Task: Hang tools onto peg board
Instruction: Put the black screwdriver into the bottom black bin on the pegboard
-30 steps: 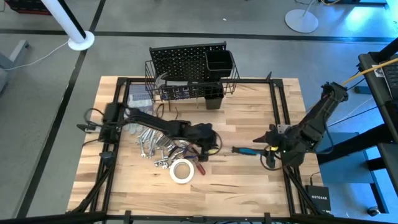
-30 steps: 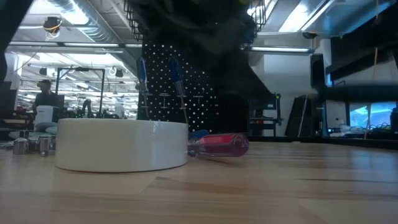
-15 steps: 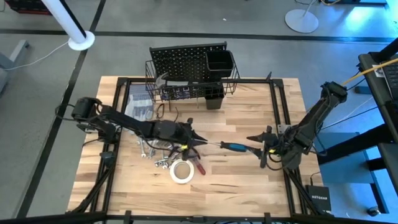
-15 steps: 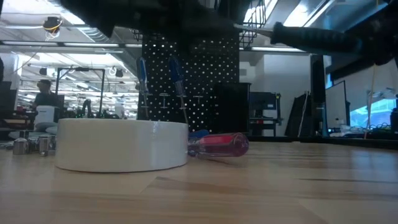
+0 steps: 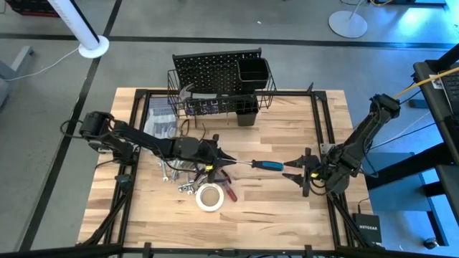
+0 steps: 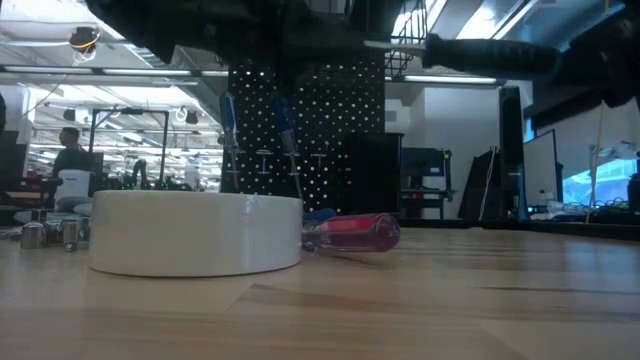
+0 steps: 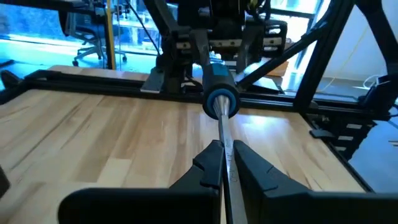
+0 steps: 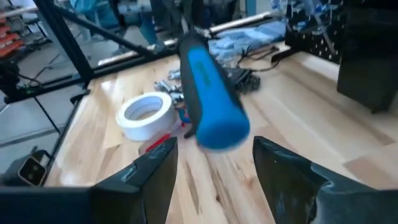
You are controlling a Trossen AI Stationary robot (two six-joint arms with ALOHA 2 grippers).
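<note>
Since earlier: screwdriver [image 5: 262, 165] carried leftward away from right gripper [image 5: 302, 176] | high: shaft pinched by left gripper [image 5: 219, 162], axis horizontal | right wrist: blue handle just ahead of spread fingers [image 8: 155, 168], untouched

Wood, steel and plastic — mostly matt, a little shine

The table [image 5: 272, 208] is pale planked wood, smooth with a satin sheen; the blue screwdriver [image 5: 267, 165] has a glossy plastic handle banded in matt black and a bright steel shaft. The white tape roll [image 5: 209, 197] looks matt and papery, the red screwdriver handle [image 6: 352, 233] clear glossy plastic, the wrenches [image 5: 178, 163] bare silvery metal — the peg board [image 5: 208, 70] matt black perforated panel.
</note>
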